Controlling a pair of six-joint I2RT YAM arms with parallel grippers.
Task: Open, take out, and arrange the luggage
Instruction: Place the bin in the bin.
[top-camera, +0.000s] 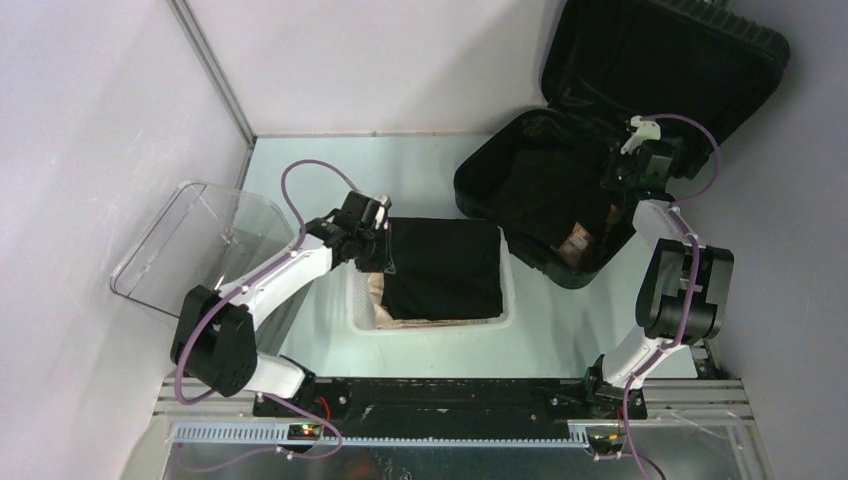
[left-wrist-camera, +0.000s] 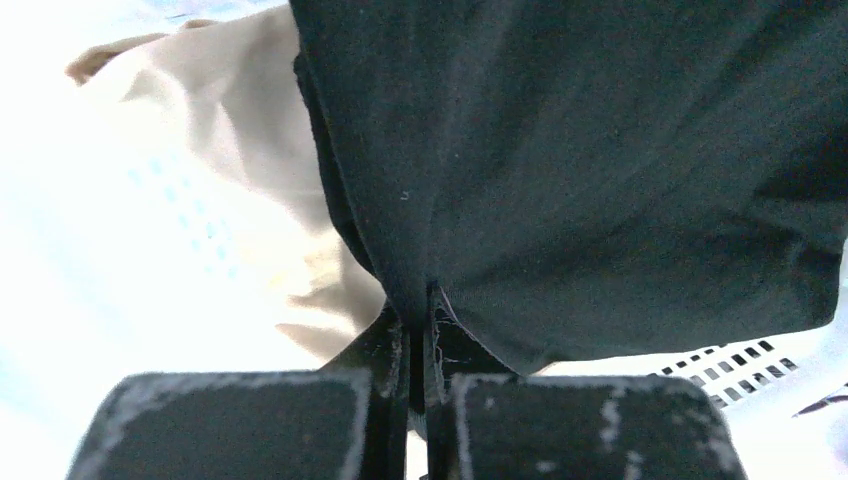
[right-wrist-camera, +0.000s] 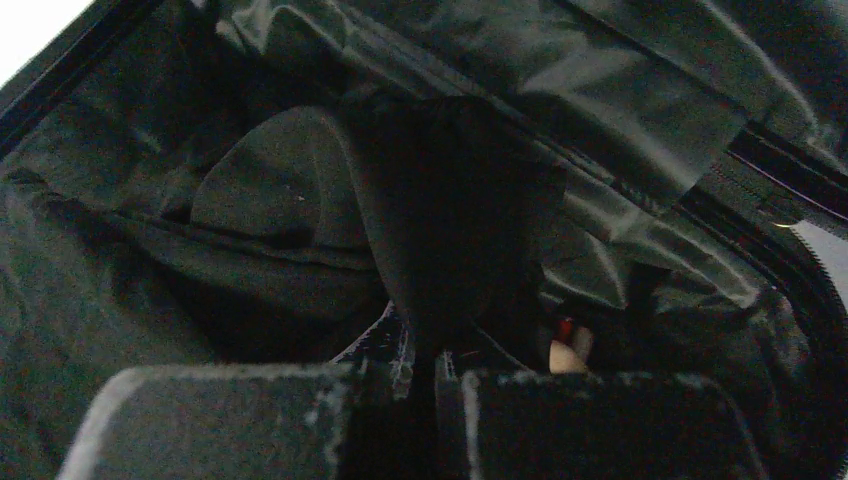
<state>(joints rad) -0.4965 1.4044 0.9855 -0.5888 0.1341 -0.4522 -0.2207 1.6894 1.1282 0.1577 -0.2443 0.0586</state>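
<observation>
Luggage (top-camera: 520, 180) open, lid raised, at far right of counter (top-camera: 420, 170). Left tool (top-camera: 385, 235) clenched on black garment (top-camera: 445, 265) over white basket (top-camera: 430, 328). Right tool (top-camera: 625, 180) inside luggage, pinching dark fabric (right-wrist-camera: 450, 220).

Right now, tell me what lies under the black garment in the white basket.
Beige cloth lies under the black garment, showing at its left and near edges inside the white basket. Anything else beneath is covered.

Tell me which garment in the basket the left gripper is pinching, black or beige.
The black garment, draped on top: the left gripper is shut on its edge. The beige one lies underneath it.
</observation>
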